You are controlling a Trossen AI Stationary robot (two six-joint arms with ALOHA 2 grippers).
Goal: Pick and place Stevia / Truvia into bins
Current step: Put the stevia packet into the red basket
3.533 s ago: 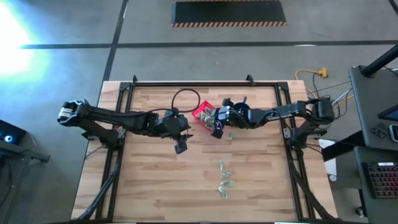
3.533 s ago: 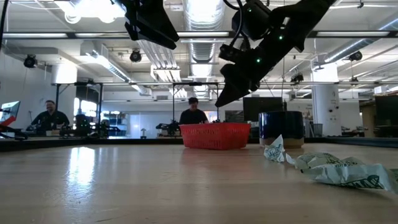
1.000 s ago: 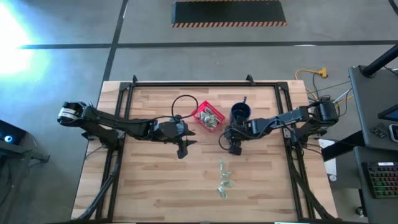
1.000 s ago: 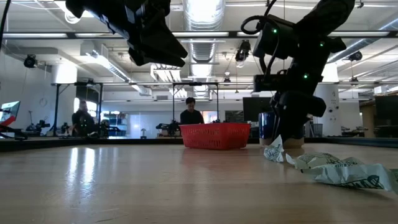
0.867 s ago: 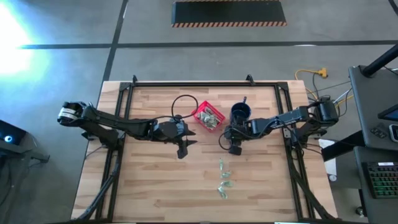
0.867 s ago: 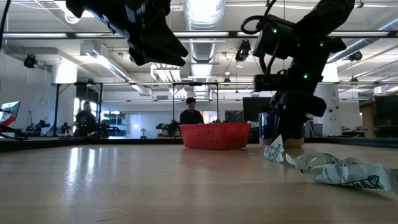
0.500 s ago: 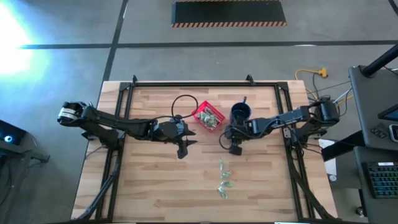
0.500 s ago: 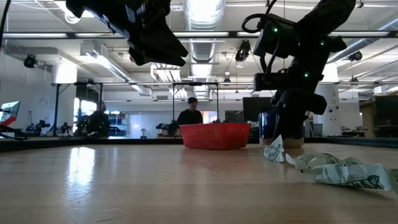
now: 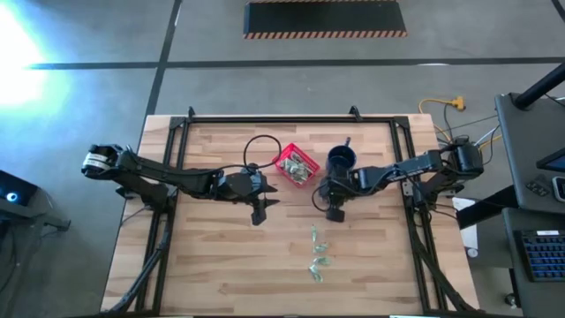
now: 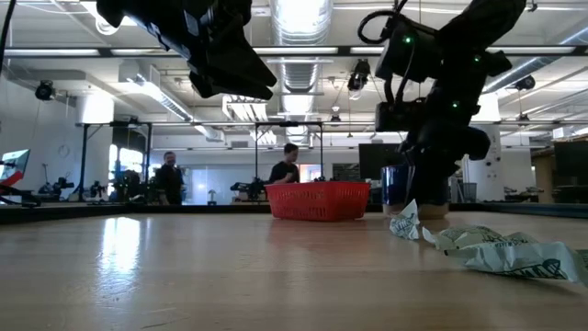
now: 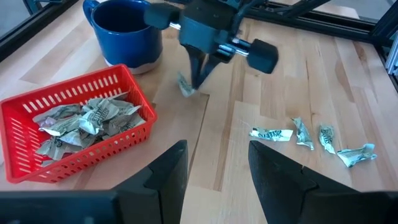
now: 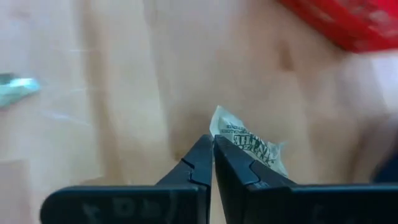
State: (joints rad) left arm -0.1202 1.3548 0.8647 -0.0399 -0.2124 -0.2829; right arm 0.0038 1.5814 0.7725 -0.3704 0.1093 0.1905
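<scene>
The red basket (image 9: 296,166) (image 11: 78,127) stands near the table's middle and holds several pale green sachets. A short way toward the near edge, my right gripper (image 9: 334,213) (image 12: 210,142) points steeply down, shut on a crumpled sachet (image 12: 245,144) (image 11: 185,85) just off the wood. Several more sachets (image 9: 317,254) (image 11: 301,132) lie in a row nearer the near edge. My left gripper (image 9: 257,215) (image 11: 214,180) hangs open above the table, left of the basket, with nothing between its fingers. My right gripper pinches the sachet's edge (image 12: 217,127) between its two fingertips. The fingers (image 11: 198,73) come from above, slanting steeply down. The rest of the sachet hangs crumpled just beyond the tips.
A dark blue mug (image 9: 342,160) (image 11: 124,28) stands just right of the basket, close behind my right gripper. A black cable loop (image 9: 262,141) lies at the far left of the basket. Bare wood stretches left of the sachet row.
My right gripper has moved down and across to the sachet and turned. The other sachets and the basket lie as before.
</scene>
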